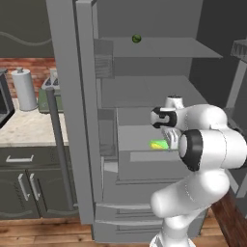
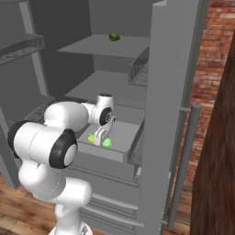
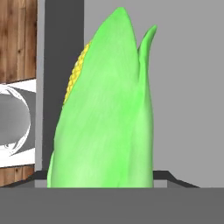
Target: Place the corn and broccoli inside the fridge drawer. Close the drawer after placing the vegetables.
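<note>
The fridge drawer [image 1: 144,166] [image 2: 120,130] stands pulled out of the open fridge at mid height. My gripper [image 2: 99,137] [image 1: 169,140] reaches down into it from above. The corn [image 2: 107,142] [image 1: 158,144], bright green with a yellowish part, sits between the fingers on the drawer's floor. In the hand view the corn [image 3: 107,113] stands very close, its husk tip pointing up and a strip of yellow kernels on its left side. The jaws stand wide around the cob and are not closed on it. The broccoli is out of view.
A small dark green ball [image 1: 136,38] [image 2: 114,37] lies on the top fridge shelf. The open fridge door [image 1: 72,111] stands left of the drawer, the other door [image 2: 167,114] on the right. Solid grey drawers [image 1: 125,217] sit below. A counter [image 1: 24,128] with a paper roll [image 1: 24,89] lies far left.
</note>
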